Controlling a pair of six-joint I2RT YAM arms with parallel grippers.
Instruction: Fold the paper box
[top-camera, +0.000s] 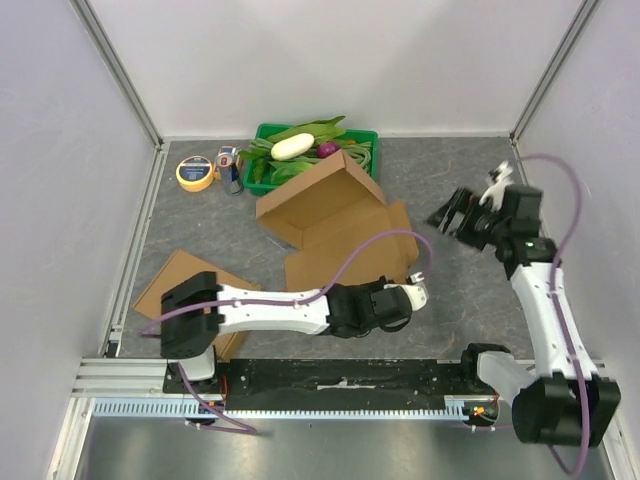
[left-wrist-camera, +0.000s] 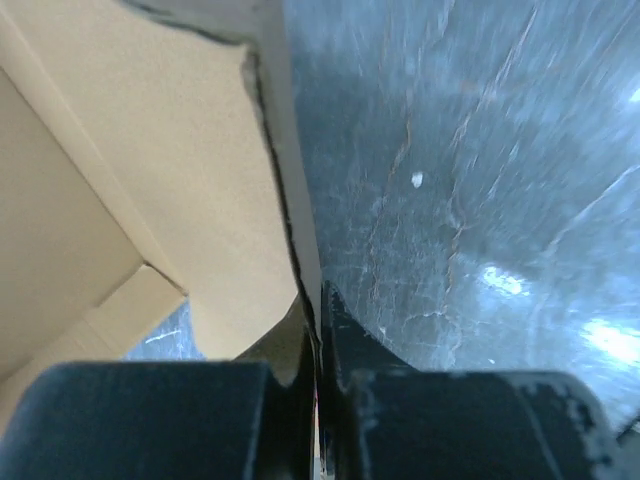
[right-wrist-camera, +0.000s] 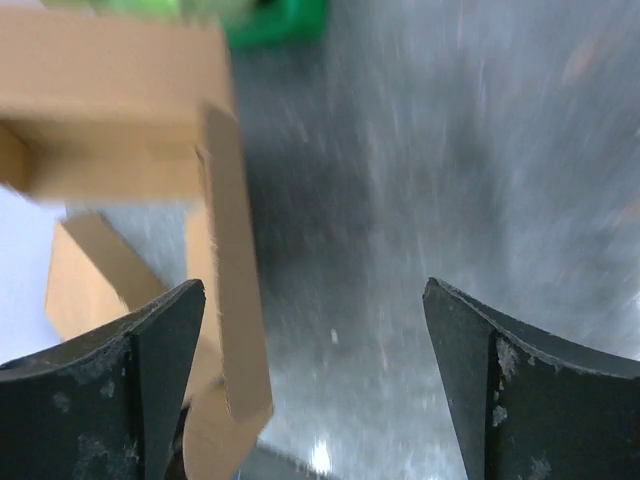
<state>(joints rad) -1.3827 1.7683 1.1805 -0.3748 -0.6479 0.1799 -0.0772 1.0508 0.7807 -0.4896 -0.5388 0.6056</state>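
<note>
Box (top-camera: 335, 225) lies mid-table, half open. Left gripper (top-camera: 418, 292) pinches its near-right flap; right gripper (top-camera: 452, 213) hangs spread to its right. Green tray (top-camera: 366, 137) sits just behind; tape (top-camera: 195, 172), can (top-camera: 230, 168) and flat cardboard (top-camera: 180, 280) lie left.

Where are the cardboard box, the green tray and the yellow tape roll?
cardboard box (top-camera: 320, 200), top view, on its raised brown panel.
green tray (top-camera: 362, 133), top view, on its far rim.
yellow tape roll (top-camera: 183, 175), top view, on its ring's left side.

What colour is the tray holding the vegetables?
The tray is bright green, shown best in the top external view.
</note>
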